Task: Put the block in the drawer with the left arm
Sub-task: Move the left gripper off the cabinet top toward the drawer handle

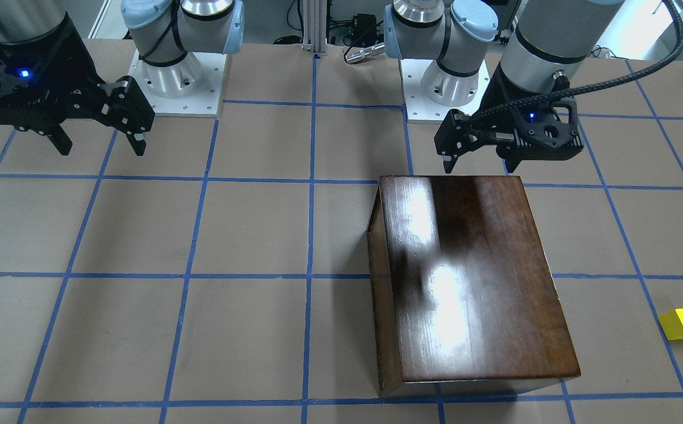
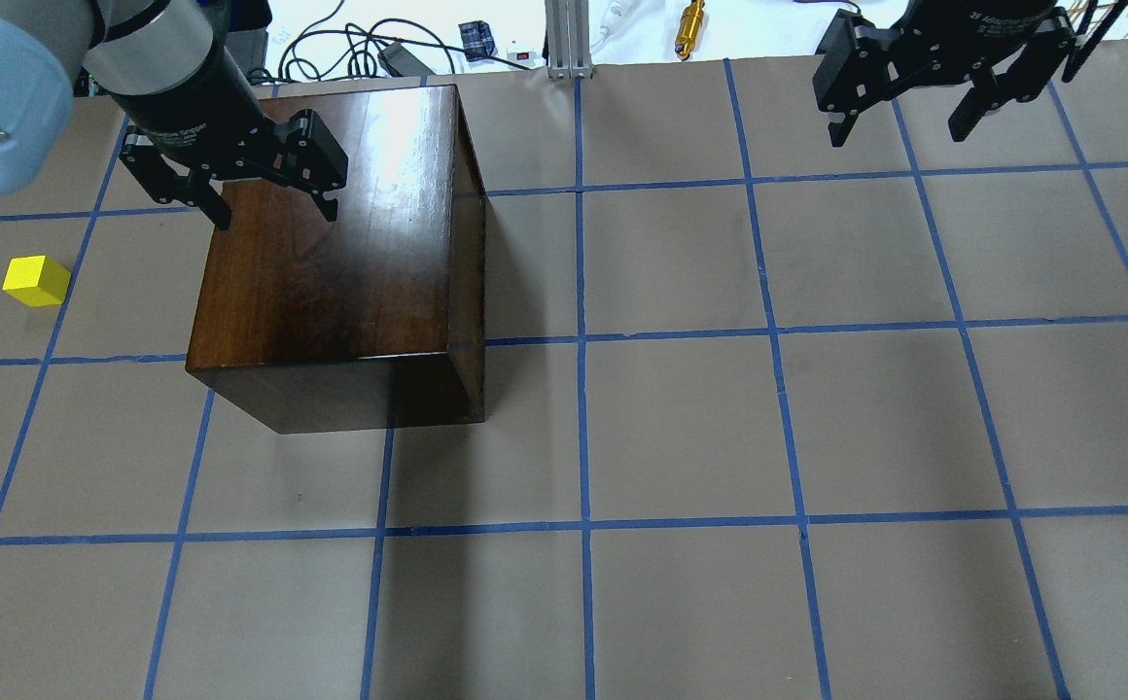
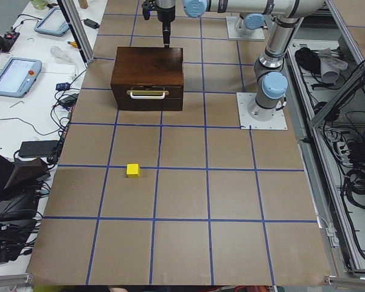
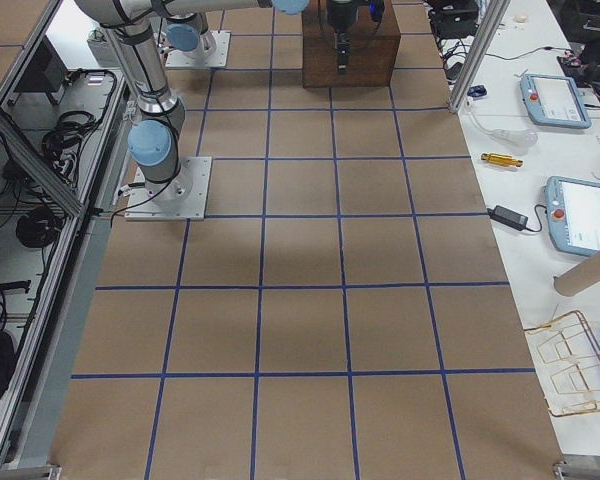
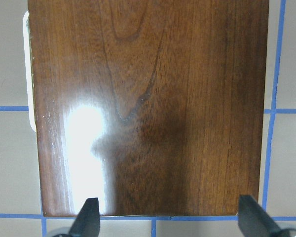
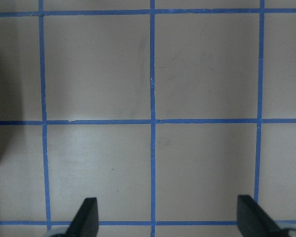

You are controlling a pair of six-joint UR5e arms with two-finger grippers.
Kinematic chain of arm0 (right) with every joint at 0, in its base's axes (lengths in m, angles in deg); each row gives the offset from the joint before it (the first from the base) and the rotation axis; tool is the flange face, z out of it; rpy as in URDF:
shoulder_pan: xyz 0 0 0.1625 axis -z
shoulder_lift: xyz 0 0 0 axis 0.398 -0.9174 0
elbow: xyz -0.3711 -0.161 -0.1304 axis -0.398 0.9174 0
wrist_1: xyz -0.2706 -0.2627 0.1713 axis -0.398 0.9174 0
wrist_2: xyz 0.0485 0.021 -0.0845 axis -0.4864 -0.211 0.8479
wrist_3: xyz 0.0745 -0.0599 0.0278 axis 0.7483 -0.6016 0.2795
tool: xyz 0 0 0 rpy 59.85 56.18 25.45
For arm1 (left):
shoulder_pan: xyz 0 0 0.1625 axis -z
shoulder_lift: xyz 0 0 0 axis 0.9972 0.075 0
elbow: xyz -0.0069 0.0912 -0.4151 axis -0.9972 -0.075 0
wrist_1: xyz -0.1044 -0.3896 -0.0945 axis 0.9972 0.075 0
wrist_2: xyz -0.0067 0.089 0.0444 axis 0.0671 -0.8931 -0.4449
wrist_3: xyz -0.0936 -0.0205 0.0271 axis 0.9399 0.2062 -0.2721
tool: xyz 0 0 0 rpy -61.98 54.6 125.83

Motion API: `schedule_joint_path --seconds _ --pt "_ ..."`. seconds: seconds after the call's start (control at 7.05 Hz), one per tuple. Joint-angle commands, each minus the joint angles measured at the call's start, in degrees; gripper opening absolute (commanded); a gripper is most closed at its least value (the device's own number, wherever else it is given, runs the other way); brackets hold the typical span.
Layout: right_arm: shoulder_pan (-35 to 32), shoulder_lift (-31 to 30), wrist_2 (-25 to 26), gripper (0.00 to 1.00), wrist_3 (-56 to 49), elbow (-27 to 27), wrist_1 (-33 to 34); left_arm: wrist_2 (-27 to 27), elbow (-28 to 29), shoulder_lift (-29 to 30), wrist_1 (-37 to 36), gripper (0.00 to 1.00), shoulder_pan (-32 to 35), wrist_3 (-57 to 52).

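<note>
Drawer shut: in the exterior left view the drawer front (image 3: 147, 97) sits flush in the dark wooden box (image 2: 331, 262), its pale handle (image 3: 147, 93) facing the table's end on the robot's left. The yellow block (image 2: 36, 281) lies on the table (image 2: 671, 437), well apart from the box and out on that same handle side. My reading is that this layout puts both the handle and the block in the left arm's half, so you need no hand-over. The left tool (image 2: 275, 209) hangs above the box lid near the edge closest to the robot's base, pointing down, fingers spread wide and holding nothing; the left wrist view shows the lid's edge and taped table between them. The right tool (image 2: 899, 131) is likewise spread wide and empty, over bare table far to the robot's right, which I take as parked clear of the work. Judgement: the task is at its start. The block is not gripped and the drawer is not open. You will likely have to come off the lid and round to the handle, since nothing can go in while the front is flush.
</note>
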Motion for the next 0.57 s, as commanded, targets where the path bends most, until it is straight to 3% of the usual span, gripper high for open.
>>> schedule_joint_path --seconds 0.0,0.28,0.43 --pt "0.0 -0.1 0.0 1.00 0.0 0.0 0.0 0.1 0.0 0.1 0.5 1.00 0.0 0.0" --pt "0.0 0.0 0.1 1.00 0.0 0.0 0.0 -0.3 0.9 1.2 0.7 1.00 -2.5 -2.3" --pt "0.0 -0.1 0.1 1.00 0.0 0.0 0.0 -0.2 1.2 2.2 0.8 1.00 -6.8 -5.6"
